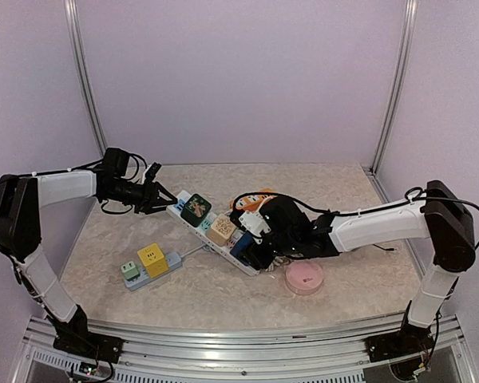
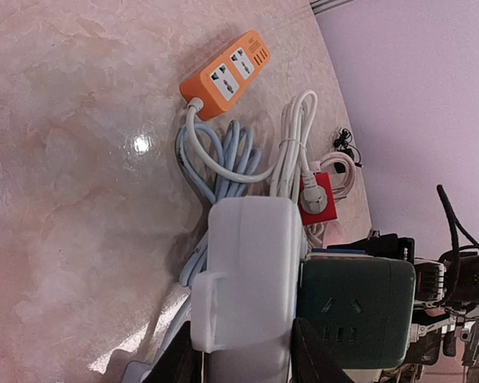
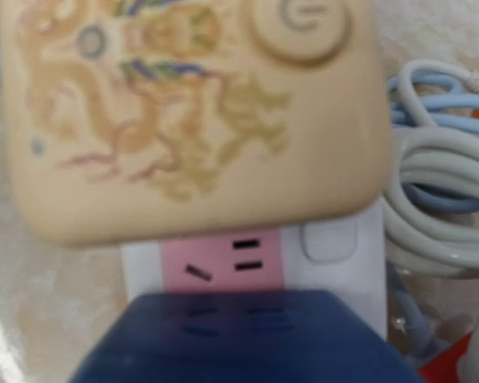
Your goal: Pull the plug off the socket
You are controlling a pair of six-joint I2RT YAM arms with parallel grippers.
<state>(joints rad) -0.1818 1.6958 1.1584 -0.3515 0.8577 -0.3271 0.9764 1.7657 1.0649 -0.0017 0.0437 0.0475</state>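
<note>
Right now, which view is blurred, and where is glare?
Right wrist view: beige plug and blue plug are out of focus, too close. Left wrist view: sharp, the white strip very bright, one glare spot on the table. Top view: even light, soft shadows.

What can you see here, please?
white power strip: 1, white, centre
green adapter: 1, green, on it
beige adapter: 1, beige, on it
blue adapter: 1, blue, on it
small strip: 1, pale blue, front left
yellow adapter: 1, yellow, on that
mint adapter: 1, mint, on that
orange strip: 1, orange, rear
red adapter: 1, red, by cables
pink disc: 1, pink, front right
cables: several, white and blue, rear
left end effector: 1, black, gripping white strip
right end effector: 1, black, at blue adapter
</note>
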